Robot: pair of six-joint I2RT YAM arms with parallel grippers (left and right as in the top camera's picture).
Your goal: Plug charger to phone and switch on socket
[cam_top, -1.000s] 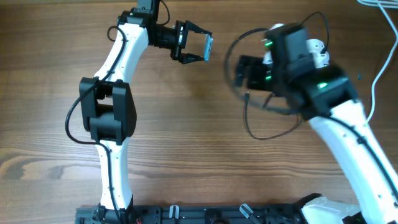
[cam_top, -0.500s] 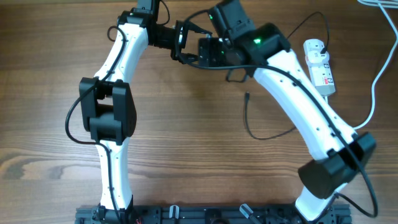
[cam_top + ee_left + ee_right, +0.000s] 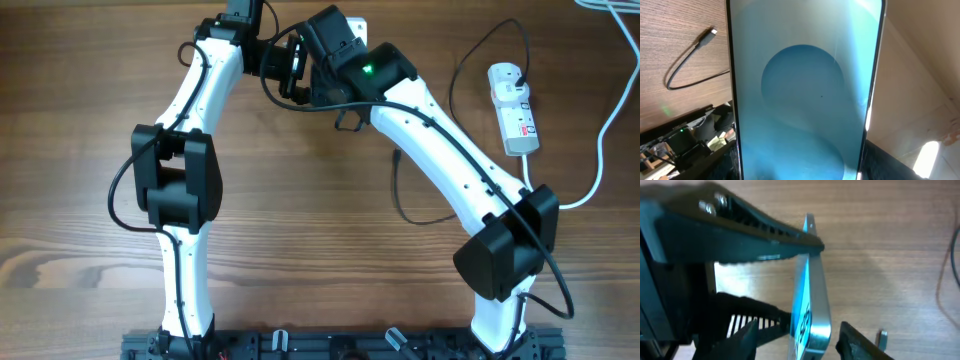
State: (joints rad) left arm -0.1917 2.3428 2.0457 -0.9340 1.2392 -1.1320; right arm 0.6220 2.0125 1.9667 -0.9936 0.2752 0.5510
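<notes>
At the left gripper [image 3: 285, 72]: pinching the phone [image 3: 800, 90] on edge above the table [image 3: 300, 230], screen facing its own camera.
Right gripper [image 3: 800, 337]: fingers spread, straddling the phone's edge — seemingly not touching it.
Charger [image 3: 398, 185]: lying loose on the wood, plug tip free, well apart from both grippers.
Socket [image 3: 515, 105]: sitting off to the right, untouched.
Risk: two grippers are crowding one thin slab — a skewed squeeze could be twisting it out of the left pinch and dropping it.
</notes>
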